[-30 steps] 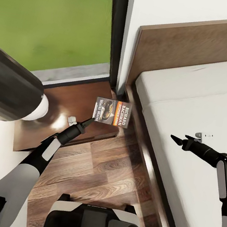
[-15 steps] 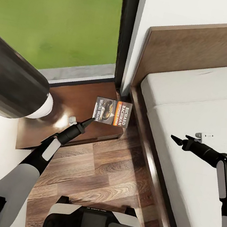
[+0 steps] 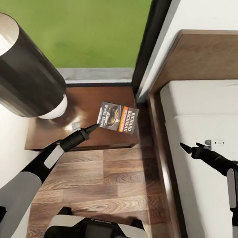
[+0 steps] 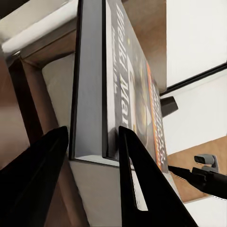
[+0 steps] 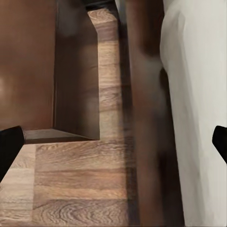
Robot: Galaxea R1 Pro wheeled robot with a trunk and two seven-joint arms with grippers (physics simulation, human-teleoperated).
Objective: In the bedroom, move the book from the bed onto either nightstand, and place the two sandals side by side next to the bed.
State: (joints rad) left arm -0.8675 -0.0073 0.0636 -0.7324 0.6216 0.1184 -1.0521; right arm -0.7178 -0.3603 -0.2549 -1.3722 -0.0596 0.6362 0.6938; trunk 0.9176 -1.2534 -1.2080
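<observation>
The left claw (image 3: 96, 124) is closed on the book (image 3: 118, 117), gripping it at the edge nearest the robot. In the left wrist view, the two dark fingers (image 4: 137, 189) clamp the book (image 4: 118, 94) on either face, with the cover picture and orange band facing one side. In the head view, the book is held level above the near right corner of the nightstand (image 3: 94, 103); whether it touches the top cannot be told. The cover faces up, with the white lettering "RICHARD BACHMAN" readable.

A lamp (image 3: 21, 74) with a dark cylindrical shade stands on the left part of the nightstand. The small pale object (image 3: 75, 126) just beside the left arm is part of that arm.

The right claw (image 3: 187, 148) hangs over the mattress of the bed (image 3: 214, 112), near its left edge, gripping nothing. In the right wrist view, its finger tips (image 5: 9, 142) stand well apart, over the wood-plank floor (image 5: 80, 184) and the bed frame (image 5: 146, 118).

The window (image 3: 75, 13) behind the nightstand shows green ground.
</observation>
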